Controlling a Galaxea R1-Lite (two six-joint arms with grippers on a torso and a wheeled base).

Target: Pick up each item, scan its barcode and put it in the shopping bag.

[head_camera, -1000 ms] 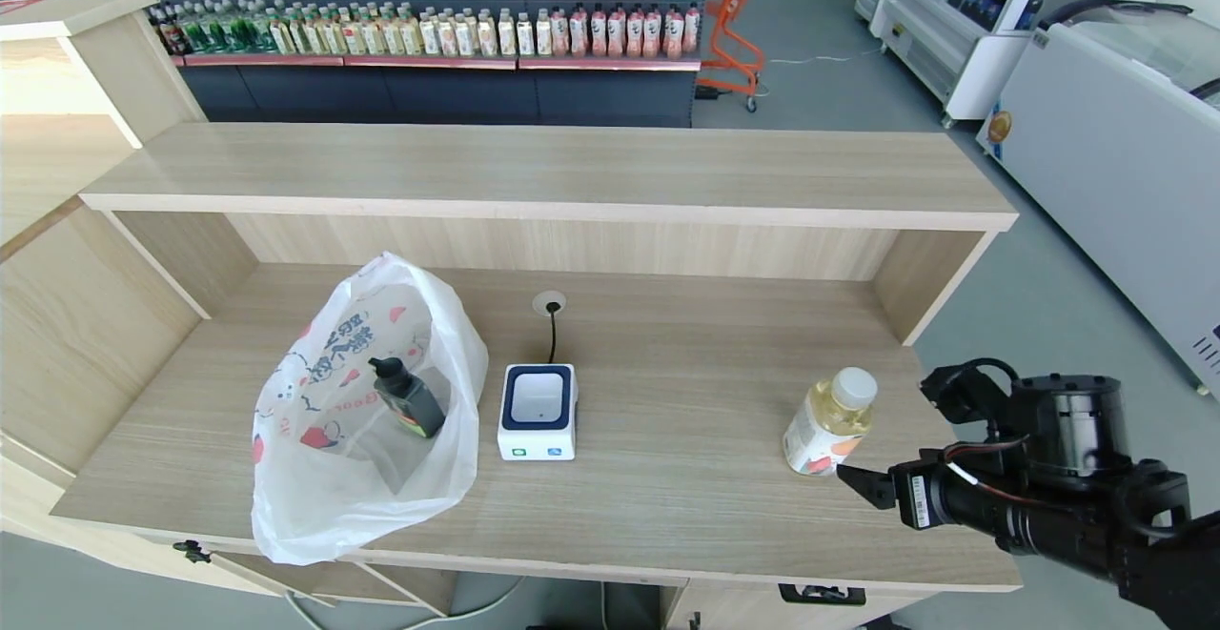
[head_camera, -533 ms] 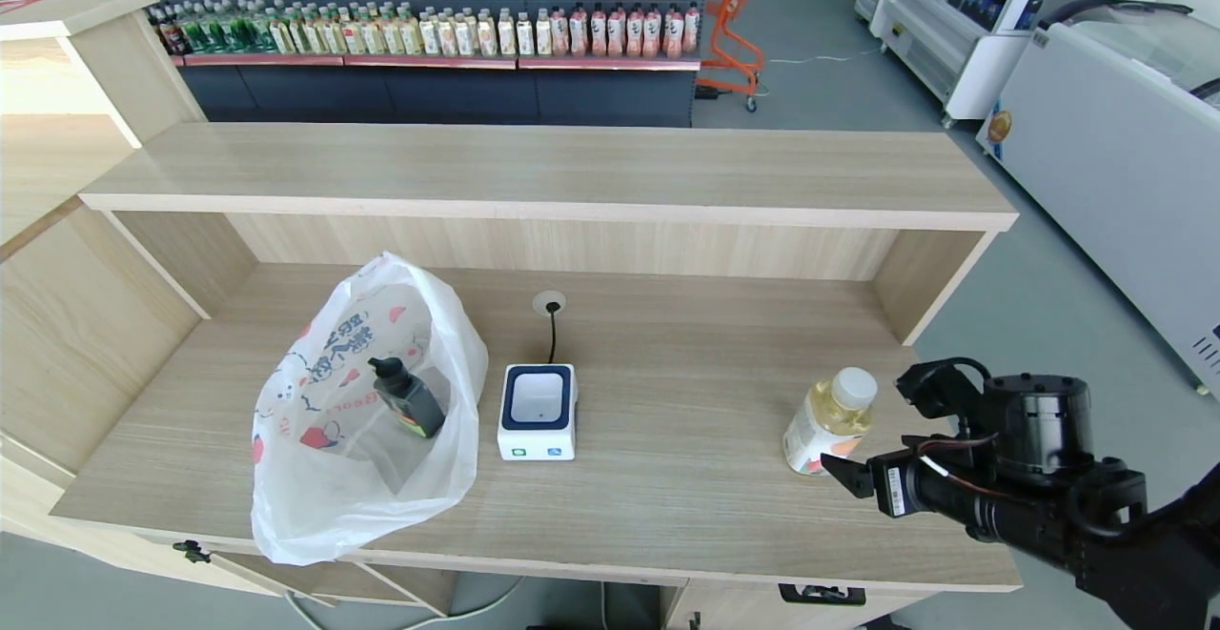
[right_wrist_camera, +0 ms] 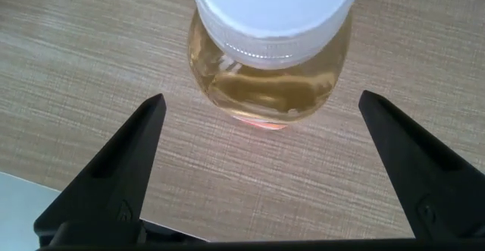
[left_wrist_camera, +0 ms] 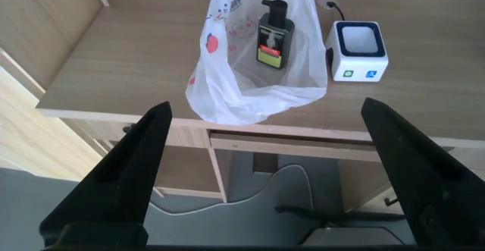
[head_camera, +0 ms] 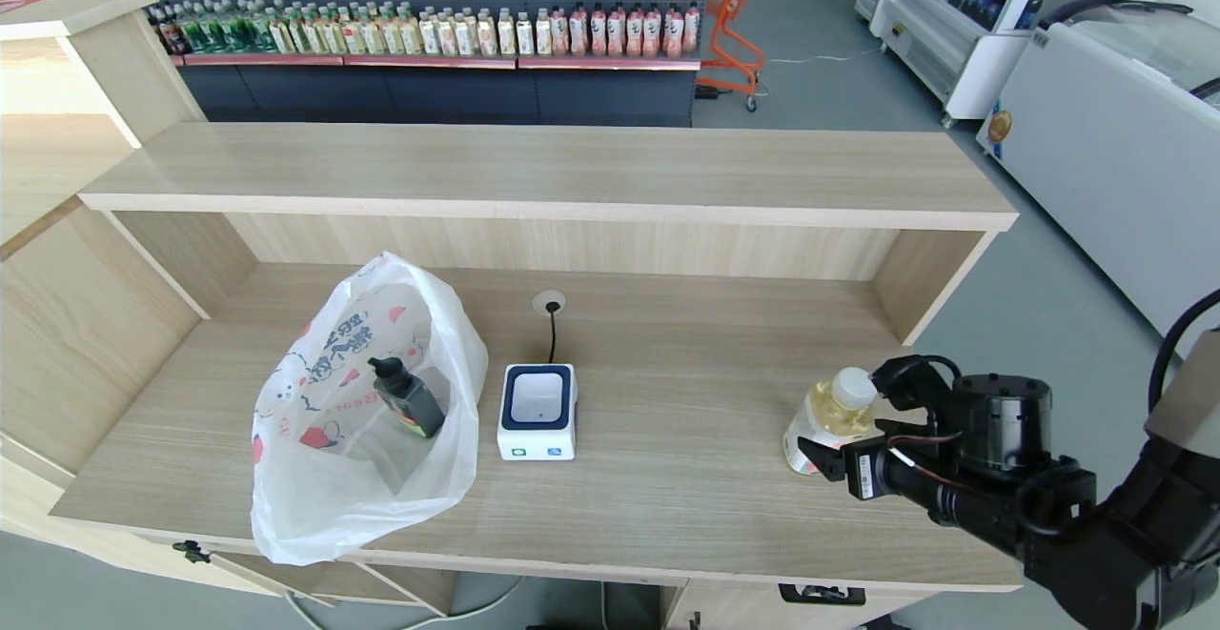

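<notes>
A small bottle of yellow drink with a white cap stands upright near the counter's right end. My right gripper is open at its side, fingers spread to either side of the bottle without touching it. A white printed shopping bag stands open on the counter's left, with a dark pump bottle inside. The white barcode scanner with its dark window sits between bag and drink. My left gripper hangs open off the counter's front edge, facing the bag, the pump bottle and the scanner.
The wooden counter has a raised back shelf and side walls. The scanner's cable runs to a grommet behind it. Bare counter lies between scanner and drink. Store shelves and freezers stand beyond.
My right arm has moved left toward the drink bottle, bringing its open fingers from beside the counter's right edge to either side of the bottle. Nothing else has moved.
</notes>
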